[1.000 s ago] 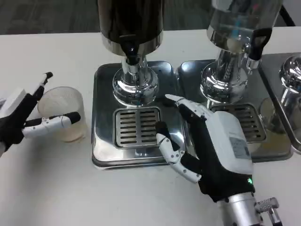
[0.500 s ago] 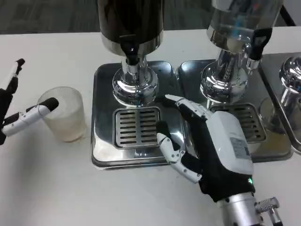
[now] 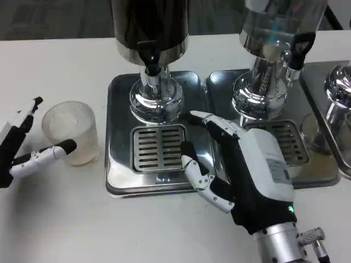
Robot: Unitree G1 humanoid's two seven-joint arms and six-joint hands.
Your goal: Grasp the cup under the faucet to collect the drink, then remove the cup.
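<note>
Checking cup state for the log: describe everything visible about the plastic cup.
The cup is a clear, frosted-looking plastic tumbler standing upright on the white table, left of the steel drip tray and not under the faucet. A shallow pale layer shows at its bottom. The left hand is beside it with fingers spread; one fingertip lies at the cup's side, contact unclear. Nothing grips it.

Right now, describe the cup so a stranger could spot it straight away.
Start at the dark drink dispenser on its steel drip tray. On the white table left of that tray stands a frosted translucent plastic cup, beside the left hand. Nothing else there is translucent plastic.
</note>
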